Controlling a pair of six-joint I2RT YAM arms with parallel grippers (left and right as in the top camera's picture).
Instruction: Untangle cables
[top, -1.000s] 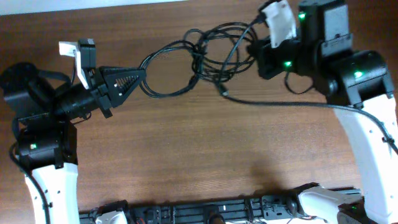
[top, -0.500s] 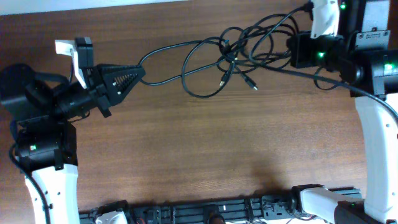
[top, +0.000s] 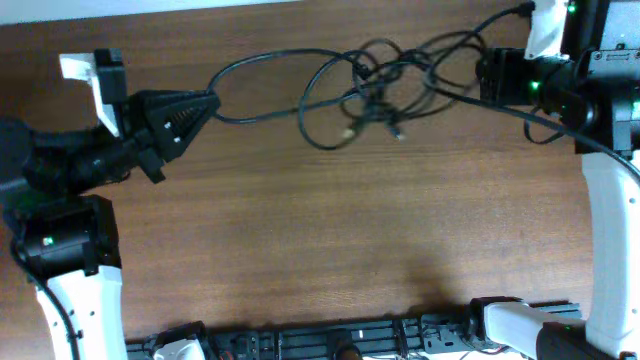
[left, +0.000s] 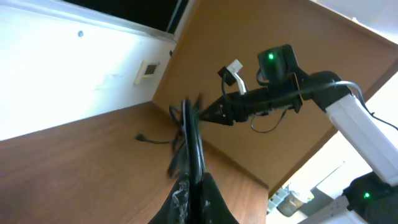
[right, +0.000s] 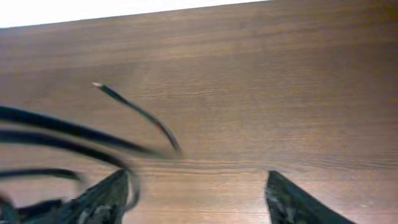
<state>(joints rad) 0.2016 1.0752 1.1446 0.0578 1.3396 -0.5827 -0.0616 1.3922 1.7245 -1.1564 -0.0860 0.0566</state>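
The cables (top: 372, 84) are thin black cords knotted in loops on the far middle of the wooden table (top: 320, 230), with two small plugs (top: 350, 130) hanging at the near side. One strand runs left into my left gripper (top: 207, 101), which is shut on it; the left wrist view shows that cable (left: 188, 127) pinched between the closed fingers (left: 196, 186). My right gripper (top: 487, 78) is at the right end of the tangle. In its wrist view it (right: 196, 199) stands open, blurred cables (right: 62, 134) passing by its left finger (right: 102, 198), and bare wood between the fingers.
The table's far edge meets a white wall (top: 150, 12) just behind the cables. A thick black arm wire (top: 520, 115) trails from the right arm. A black rail (top: 340, 340) runs along the near edge.
My right gripper swung right and farther back with the cables, then opened. My left gripper pulled its strand left and away, stretching the tangle across the table's far side.
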